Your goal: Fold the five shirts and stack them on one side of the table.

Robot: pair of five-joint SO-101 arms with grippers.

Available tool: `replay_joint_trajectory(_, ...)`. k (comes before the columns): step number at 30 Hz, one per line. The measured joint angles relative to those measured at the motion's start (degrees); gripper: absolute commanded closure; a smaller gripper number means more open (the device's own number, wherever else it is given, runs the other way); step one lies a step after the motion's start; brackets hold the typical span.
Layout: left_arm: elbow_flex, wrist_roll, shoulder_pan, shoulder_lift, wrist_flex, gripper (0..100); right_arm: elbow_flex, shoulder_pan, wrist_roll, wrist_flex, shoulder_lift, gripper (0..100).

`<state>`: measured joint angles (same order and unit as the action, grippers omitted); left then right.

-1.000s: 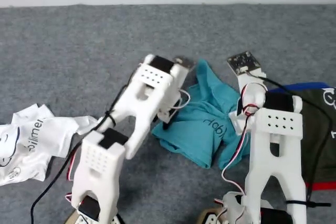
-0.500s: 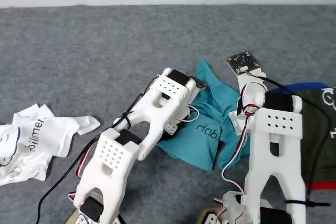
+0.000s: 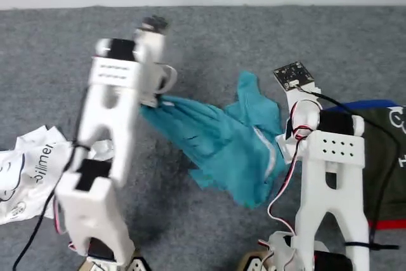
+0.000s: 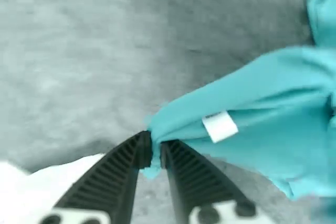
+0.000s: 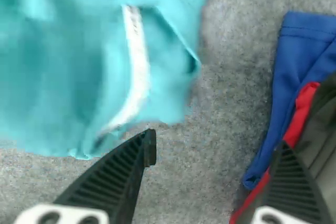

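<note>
A teal shirt (image 3: 222, 144) lies mid-table, one corner drawn out toward the far left. My left gripper (image 3: 154, 101) is shut on that corner, and the left wrist view shows its black fingertips (image 4: 152, 148) pinching the teal shirt (image 4: 252, 129) near a white label (image 4: 219, 127). My right gripper (image 5: 210, 156) hangs open just above the carpet, between the teal shirt's edge (image 5: 105, 66) and a blue and red shirt (image 5: 299, 77). The right arm (image 3: 327, 157) stands at the shirt's right end.
A crumpled white printed shirt (image 3: 32, 169) lies at the near left. A dark shirt (image 3: 387, 150) over blue (image 3: 368, 103) and red layers sits at the right edge. Bare grey carpet (image 3: 254, 36) stretches across the far side.
My left arm has swung from the table's middle toward the far left, pulling the teal shirt's corner with it and stretching the cloth out. The right arm has stayed still.
</note>
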<state>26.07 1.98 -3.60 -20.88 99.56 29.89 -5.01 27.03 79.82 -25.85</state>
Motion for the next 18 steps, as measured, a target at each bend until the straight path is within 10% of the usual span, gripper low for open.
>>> replay_joint_trajectory(9, -4.22, 0.0, 5.98, 5.01, 0.18, 99, 0.0, 2.99, -0.09, 0.0, 0.0, 66.7)
replay_joint_trajectory(18, -9.76, 0.0, 6.59, 5.19, -5.27, 99, 6.07, 31.12, 0.09, 0.0, 0.0, 84.5)
